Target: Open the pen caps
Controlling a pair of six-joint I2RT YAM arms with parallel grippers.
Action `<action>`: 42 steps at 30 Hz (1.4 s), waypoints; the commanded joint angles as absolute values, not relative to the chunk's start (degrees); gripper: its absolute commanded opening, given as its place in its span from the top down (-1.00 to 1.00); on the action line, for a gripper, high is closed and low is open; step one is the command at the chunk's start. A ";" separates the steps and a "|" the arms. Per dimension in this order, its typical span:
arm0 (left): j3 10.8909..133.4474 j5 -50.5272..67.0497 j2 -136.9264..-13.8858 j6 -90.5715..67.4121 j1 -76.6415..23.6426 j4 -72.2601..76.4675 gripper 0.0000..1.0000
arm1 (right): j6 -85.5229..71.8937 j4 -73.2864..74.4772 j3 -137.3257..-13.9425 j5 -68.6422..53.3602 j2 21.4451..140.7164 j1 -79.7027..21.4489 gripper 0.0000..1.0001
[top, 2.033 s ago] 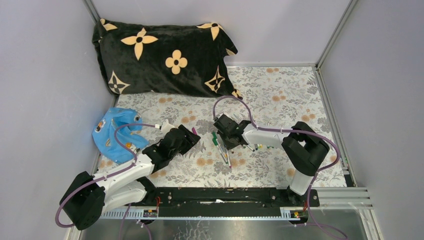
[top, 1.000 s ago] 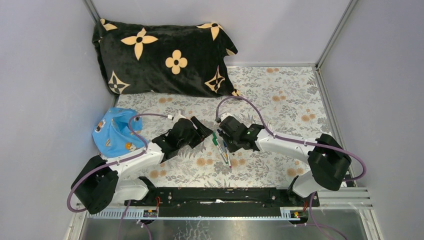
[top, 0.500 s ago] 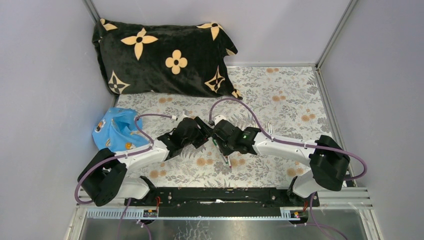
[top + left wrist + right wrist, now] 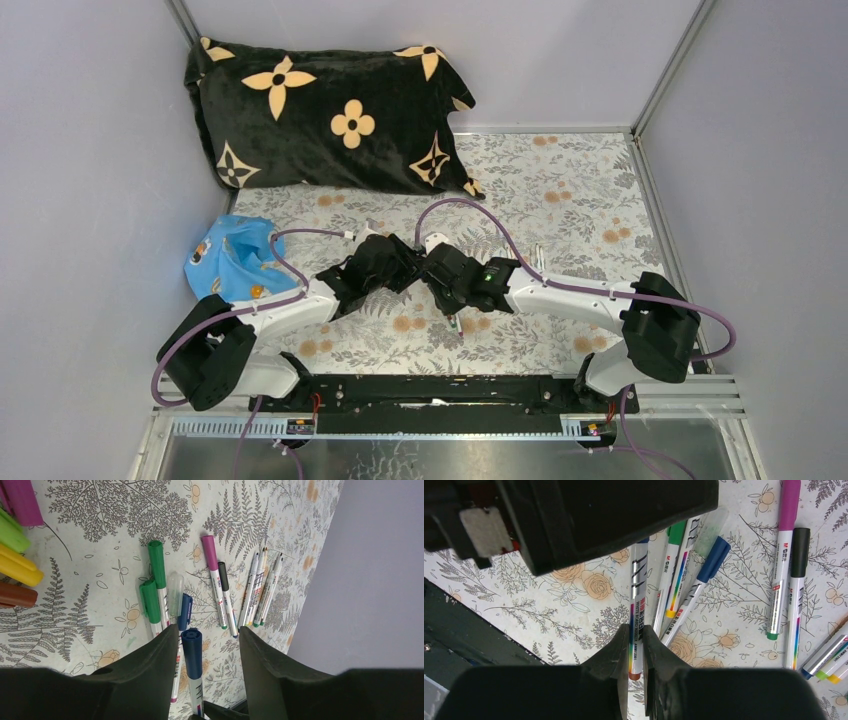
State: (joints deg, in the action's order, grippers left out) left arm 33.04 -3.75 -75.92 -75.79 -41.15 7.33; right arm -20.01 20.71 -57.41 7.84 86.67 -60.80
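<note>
**A:** Where is the right gripper (image 4: 635,630)?

**B:** Low in the middle of its wrist view. It is pressed together on the white barrel of a pen (image 4: 633,595), just above the pen's orange end. The pen runs up the frame and passes under the black body of the other arm.

**A:** And the left gripper (image 4: 207,631)?

**B:** Its fingers (image 4: 150,665) stand spread at the bottom of its own view, with that pen's blue cap (image 4: 192,647) between them. The cap sits close to the finger at the left of the frame, and a clear gap shows on the other side. I cannot tell whether the near finger touches it.

**A:** What else lies around?

**B:** On the floral table (image 4: 100,510), above the cap, are two green-capped pens (image 4: 156,565). A purple-capped pen (image 4: 210,552) and a black-capped pen (image 4: 223,577) lie side by side to their right. Further right is a bundle of thin-tipped pens (image 4: 260,587). Loose caps (image 4: 17,567) in purple, green, yellow and brown lie at the upper left, cut by the frame edge.

**A:** And from above?

**B:** The two grippers meet tip to tip at the centre of the frame. A black pillow (image 4: 330,105) fills the upper left, and a blue cloth (image 4: 228,265) lies at the left edge.
</note>
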 commanded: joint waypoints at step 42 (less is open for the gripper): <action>30.15 -4.39 -70.75 -78.22 -42.10 16.08 1.00 | -21.14 22.53 -60.05 13.02 82.37 -61.73 0.24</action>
State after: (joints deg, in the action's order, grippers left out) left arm 29.39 -5.08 -70.85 -77.67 -41.78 11.14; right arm -20.82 21.76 -58.13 10.57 84.88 -61.56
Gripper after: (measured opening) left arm 0.101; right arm 0.372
